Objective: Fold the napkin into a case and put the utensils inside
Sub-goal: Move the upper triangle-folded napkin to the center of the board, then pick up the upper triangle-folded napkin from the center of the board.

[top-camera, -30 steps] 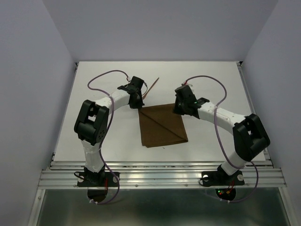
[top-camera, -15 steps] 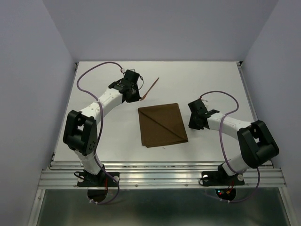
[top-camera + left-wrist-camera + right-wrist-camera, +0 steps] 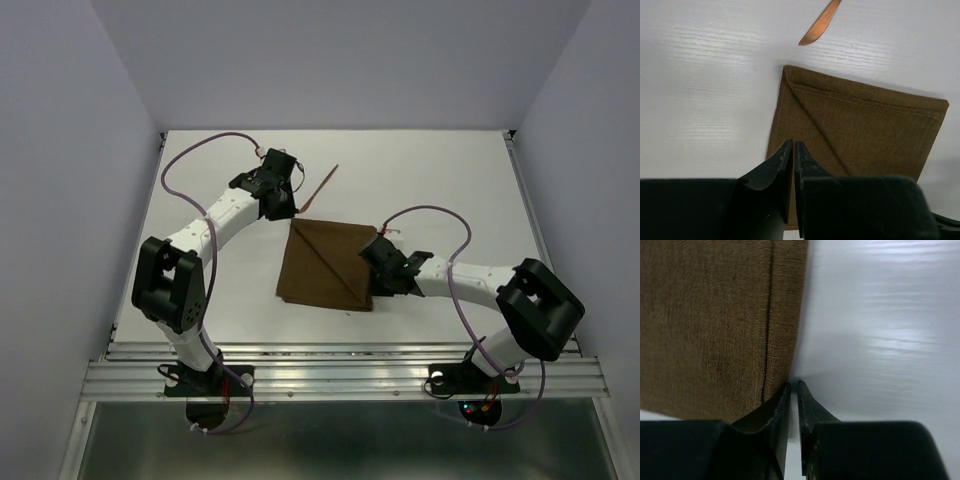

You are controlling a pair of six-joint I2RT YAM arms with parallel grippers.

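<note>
The dark brown napkin (image 3: 325,265) lies folded into a rough square at the table's middle, a diagonal fold line across it; it also shows in the left wrist view (image 3: 865,125) and the right wrist view (image 3: 705,325). One reddish-brown utensil (image 3: 322,187) lies just beyond the cloth's far left corner, its tip (image 3: 821,24) on bare table. My left gripper (image 3: 284,202) hovers at that corner, jaws (image 3: 792,142) nearly together and holding nothing. My right gripper (image 3: 376,264) is low against the napkin's right edge, jaws (image 3: 793,384) almost together with nothing between them.
White table (image 3: 200,290) with a metal rail (image 3: 340,375) along the near edge and grey walls on three sides. Purple cables (image 3: 210,150) loop above both arms.
The right arm swung left and down to the napkin's right edge, and the cloth slid left and turned slightly. The left gripper rose near the utensil.
</note>
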